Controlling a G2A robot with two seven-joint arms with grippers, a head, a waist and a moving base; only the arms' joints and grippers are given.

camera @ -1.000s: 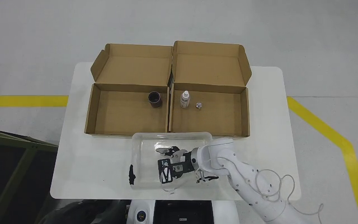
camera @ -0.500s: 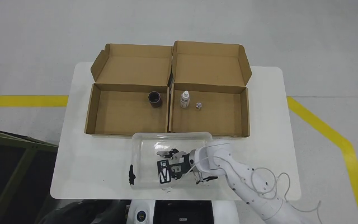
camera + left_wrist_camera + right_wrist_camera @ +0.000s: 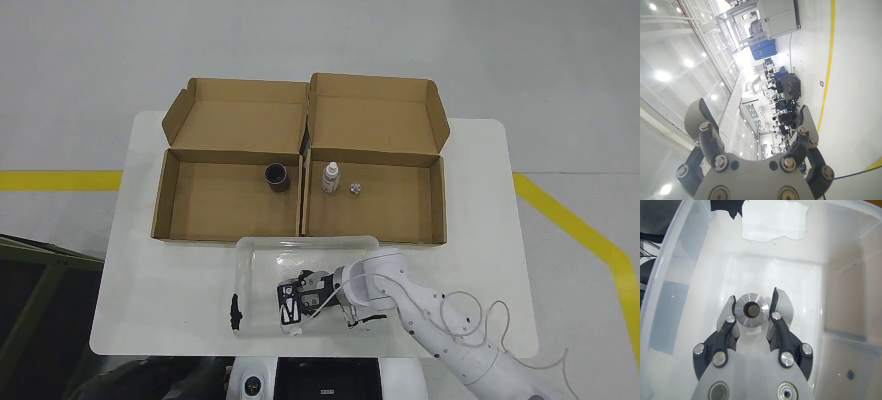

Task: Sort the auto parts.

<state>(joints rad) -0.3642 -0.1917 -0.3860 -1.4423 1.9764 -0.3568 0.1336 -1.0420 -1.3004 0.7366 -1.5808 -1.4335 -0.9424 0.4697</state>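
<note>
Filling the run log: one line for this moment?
right gripper: in clear plastic bin, jaws closing on silver bushing | left gripper: open, empty | cardboard boxes: brown sleeve, white bottle, small metal part

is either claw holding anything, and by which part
The right claw seems to be closing on a round metal part at its rim, a pad on either side, inside the bin. The left claw is open and empty.

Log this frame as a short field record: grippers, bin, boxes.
right gripper: closing on silver metal ring with centre hole, inside clear plastic bin
left gripper: open, empty, facing the room
one cardboard box: dark brown cylinder
other cardboard box: small white bottle, small silver part
</note>
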